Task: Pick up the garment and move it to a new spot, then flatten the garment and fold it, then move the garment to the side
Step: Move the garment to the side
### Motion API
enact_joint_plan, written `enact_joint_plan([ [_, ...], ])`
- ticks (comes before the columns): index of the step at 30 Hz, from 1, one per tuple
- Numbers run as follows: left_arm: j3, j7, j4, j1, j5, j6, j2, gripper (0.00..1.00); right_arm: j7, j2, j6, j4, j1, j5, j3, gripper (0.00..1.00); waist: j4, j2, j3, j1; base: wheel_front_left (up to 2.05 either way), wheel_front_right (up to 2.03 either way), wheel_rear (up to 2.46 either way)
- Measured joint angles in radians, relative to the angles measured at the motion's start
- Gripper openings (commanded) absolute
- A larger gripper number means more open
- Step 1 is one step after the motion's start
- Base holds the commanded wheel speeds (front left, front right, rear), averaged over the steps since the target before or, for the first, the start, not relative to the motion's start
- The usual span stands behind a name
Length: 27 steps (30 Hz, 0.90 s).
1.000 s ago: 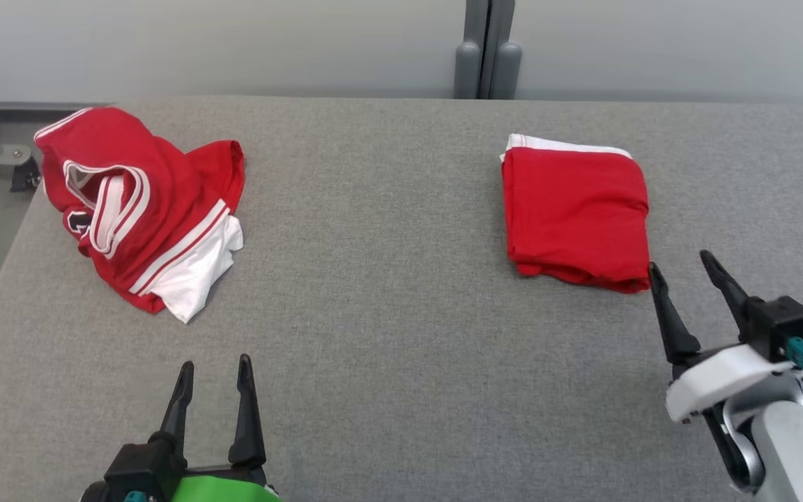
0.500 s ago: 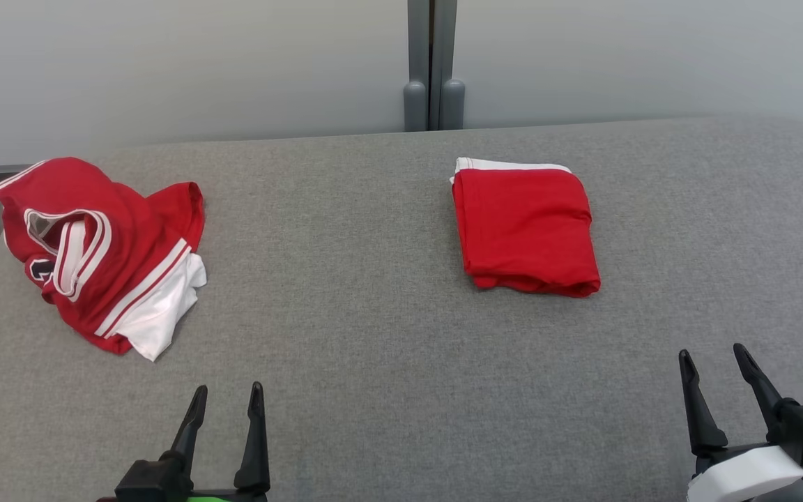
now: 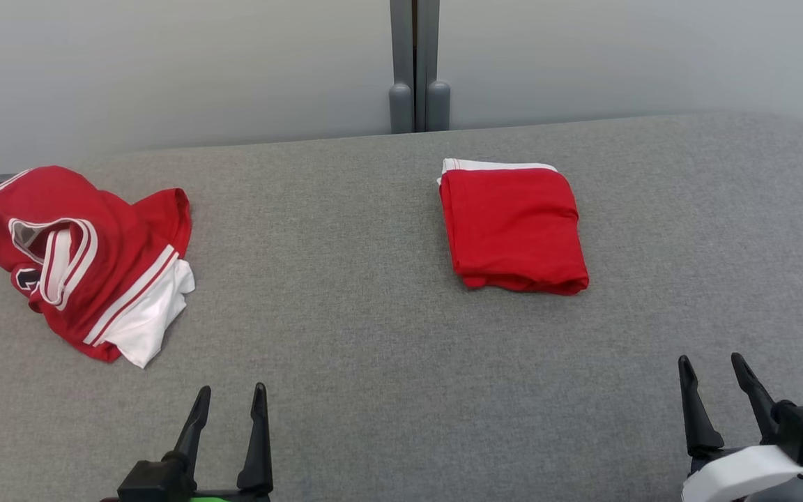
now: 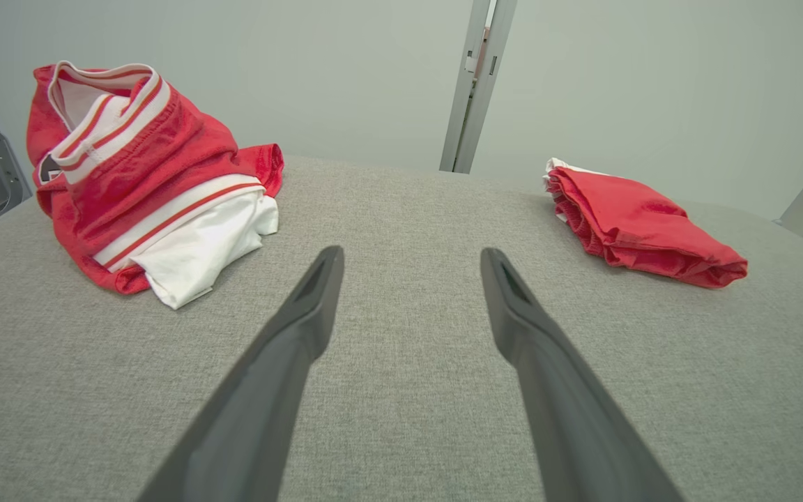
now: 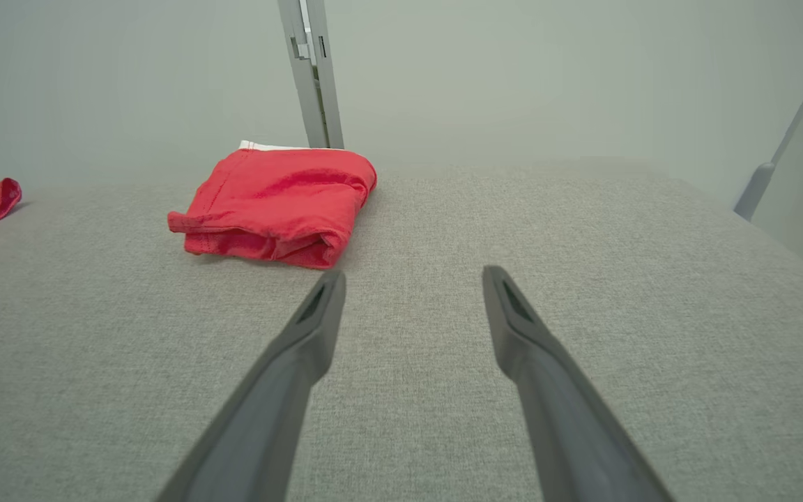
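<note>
Right gripper (image 3: 710,358) has pulled back from the folded garment (image 3: 513,230), which lies right of centre on the grey table (image 3: 373,348). Both jaws apart, empty; left gripper (image 3: 232,387) idle. I reckon the folded garment goes next.

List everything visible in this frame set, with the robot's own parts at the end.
crumpled garment: one, red with white bands and a white panel, heaped at the table's far left.
folded garment: one, red with a white edge at its back, lying flat right of the table's middle.
table: one, grey fabric-covered, under both garments.
post: one, grey, upright behind the table's far edge.
wall: one, pale grey, behind the table.
left gripper: one, dark fingers, open, holding nothing, low at the near left.
right gripper: one, dark fingers on a white wrist, open, holding nothing, low at the near right.
</note>
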Motion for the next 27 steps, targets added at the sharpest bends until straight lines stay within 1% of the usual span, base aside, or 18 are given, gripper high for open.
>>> enact_joint_plan([
  [1,-0.001,0.000,-0.002,0.000,-0.001,0.000,0.000,1.00,0.000,0.000,0.000,0.017,-0.010,0.014,0.002,1.00,0.001,0.0000,0.003,0.0000,0.00,0.00,0.00],
  [3,-0.006,0.000,-0.006,-0.001,-0.005,0.001,0.000,1.00,0.003,-0.025,0.000,0.055,-0.058,0.032,0.031,1.00,0.003,0.0000,0.015,0.0000,0.00,0.00,0.00],
  [5,-0.012,0.000,-0.008,-0.005,-0.007,0.000,0.000,1.00,0.053,-0.045,0.000,0.090,-0.135,0.059,0.032,1.00,0.005,0.0000,0.029,0.0000,0.00,0.00,0.00],
  [10,-0.024,0.000,-0.013,-0.043,-0.007,-0.010,0.000,1.00,0.300,-0.057,0.000,0.172,-0.377,0.180,0.013,1.00,0.014,0.0000,0.079,0.0000,0.00,0.00,0.00],
  [12,-0.033,0.000,-0.012,-0.061,-0.007,-0.018,0.000,1.00,0.401,-0.069,0.000,0.207,-0.457,0.189,0.015,1.00,0.022,0.0000,0.100,0.0000,0.00,0.00,0.00],
  [14,-0.047,0.000,-0.008,-0.084,-0.007,-0.027,0.000,1.00,0.510,-0.056,-0.001,0.262,-0.536,0.221,-0.010,1.00,0.035,0.0000,0.124,0.0000,0.00,0.00,0.00],
  [15,-0.054,0.000,-0.005,-0.090,-0.007,-0.030,0.000,1.00,0.546,-0.057,-0.001,0.281,-0.560,0.217,-0.007,1.00,0.042,0.0000,0.132,0.0000,0.00,0.00,0.00],
  [17,-0.069,0.000,0.001,-0.100,-0.005,-0.037,0.000,1.00,0.609,-0.045,0.000,0.336,-0.624,0.221,-0.051,1.00,0.065,0.0000,0.150,0.0000,0.00,0.00,0.00],
  [21,-0.101,0.000,0.010,-0.124,-0.007,-0.047,0.000,1.00,0.662,-0.041,-0.001,0.439,-0.722,0.171,-0.134,1.00,0.111,0.0000,0.180,0.0000,0.00,0.00,0.00],
  [24,-0.131,0.000,0.015,-0.136,-0.013,-0.053,0.000,1.00,0.671,-0.030,-0.001,0.515,-0.777,0.127,-0.201,1.00,0.152,0.0000,0.202,0.0000,0.00,0.00,0.00],
  [27,-0.157,0.000,0.022,-0.143,-0.022,-0.053,0.000,1.00,0.668,-0.025,-0.001,0.573,-0.809,0.094,-0.245,1.00,0.191,0.0000,0.221,0.0000,0.00,0.00,0.00],
])
